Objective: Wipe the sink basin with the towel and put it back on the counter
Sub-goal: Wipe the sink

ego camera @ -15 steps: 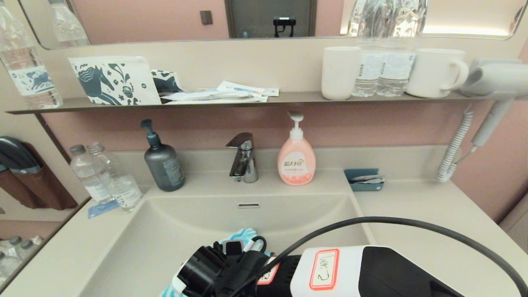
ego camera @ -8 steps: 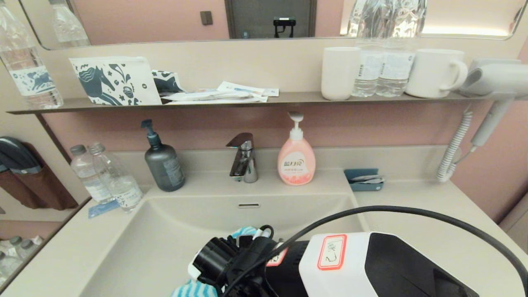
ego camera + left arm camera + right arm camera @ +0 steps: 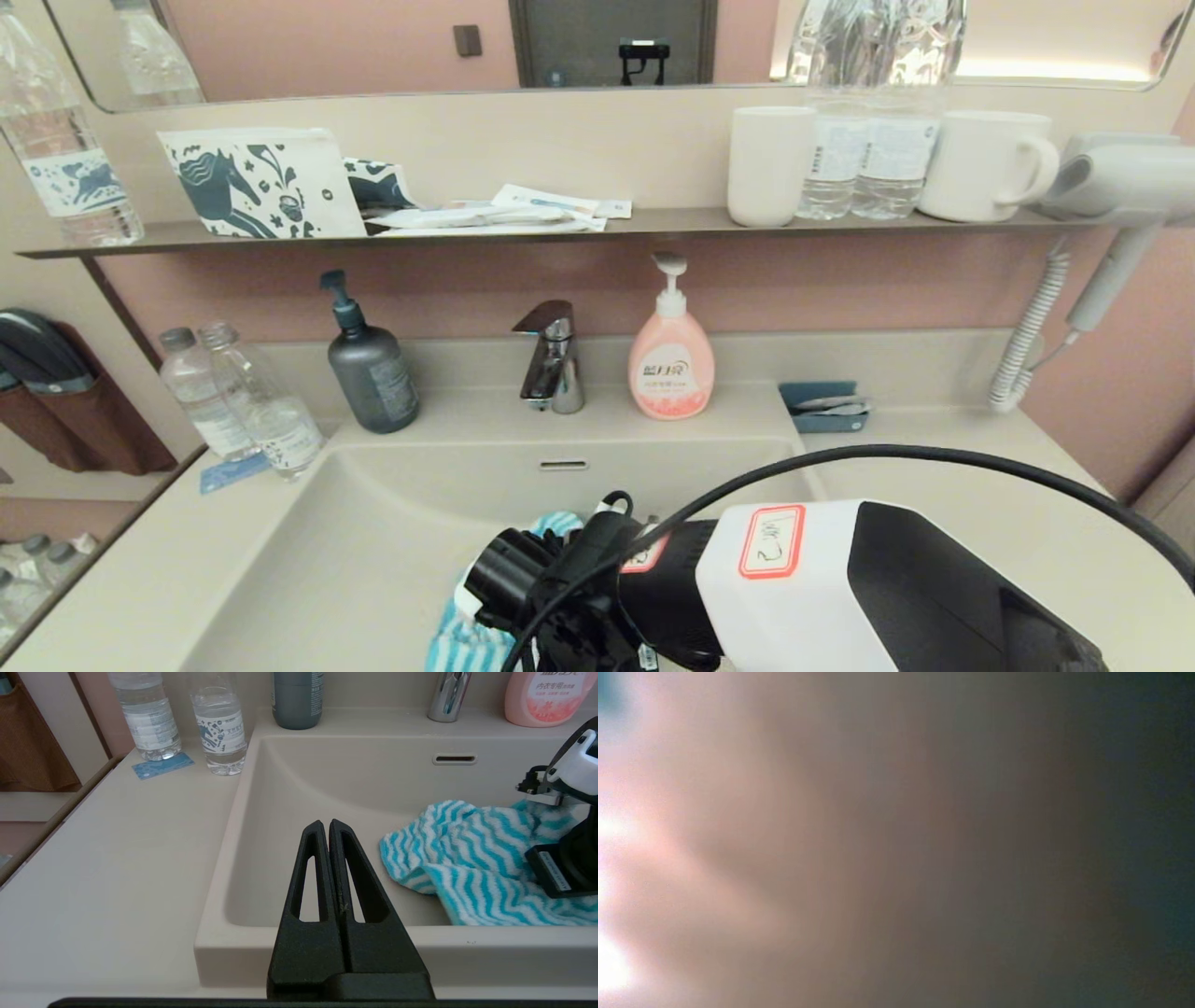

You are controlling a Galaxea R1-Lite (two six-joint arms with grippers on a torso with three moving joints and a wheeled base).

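The turquoise and white striped towel (image 3: 472, 858) lies crumpled on the floor of the beige sink basin (image 3: 327, 793), towards its right side. In the head view only bits of the towel (image 3: 471, 644) show around my right arm (image 3: 840, 588). That arm reaches down into the basin and its wrist (image 3: 567, 812) presses on the towel. The right wrist view shows nothing but a close blur. My left gripper (image 3: 325, 823) is shut and empty, parked over the basin's front rim, left of the towel. The drain plug is hidden. The counter (image 3: 980, 523) lies to the right.
The faucet (image 3: 551, 359), a grey pump bottle (image 3: 371, 369) and a pink soap bottle (image 3: 670, 359) stand behind the basin. Two water bottles (image 3: 243, 406) are on the left counter and a blue tray (image 3: 826, 406) on the right. A black cable (image 3: 934, 462) arcs over my right arm.
My right arm has slid to the right across the basin, dragging the towel along under it. The left gripper has stayed where it was.
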